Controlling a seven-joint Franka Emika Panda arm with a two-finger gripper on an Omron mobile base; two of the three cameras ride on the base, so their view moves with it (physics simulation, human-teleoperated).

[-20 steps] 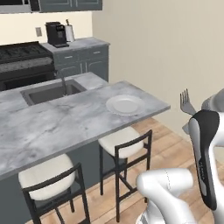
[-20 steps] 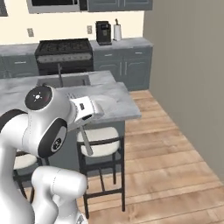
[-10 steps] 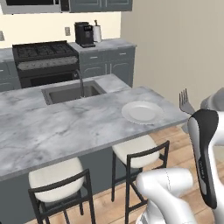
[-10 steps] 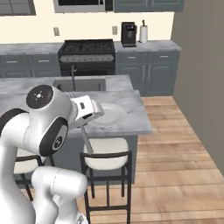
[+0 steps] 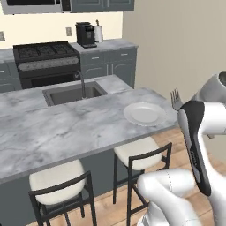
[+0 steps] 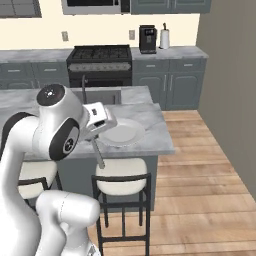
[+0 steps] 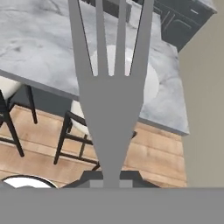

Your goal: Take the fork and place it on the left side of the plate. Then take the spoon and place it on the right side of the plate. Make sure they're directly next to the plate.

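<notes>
My gripper (image 7: 111, 177) is shut on the fork (image 7: 109, 105), a slim grey metal one that stands upright in the hand view with its tines up. The fork's tines (image 5: 176, 98) show above my arm, in the air off the island's right end. In the right base view my gripper (image 6: 94, 134) holds the fork (image 6: 99, 156) with the handle hanging down over the island's near edge. The round white plate (image 5: 145, 114) lies near the island's right end, also seen as the plate (image 6: 120, 134) and behind the tines as the plate (image 7: 149, 83). The spoon is out of view.
The grey marble island (image 5: 66, 128) carries a sink (image 5: 73, 93) with a faucet at its far side. Two stools (image 5: 139, 154) stand under its near edge. A stove (image 5: 44, 55) and coffee machine (image 5: 85, 34) line the back wall. A beige wall rises at the right.
The base has driven, so the whole scene has shifted: the island and plate now sit further right and closer in both base views. The fork stays held the same way.
</notes>
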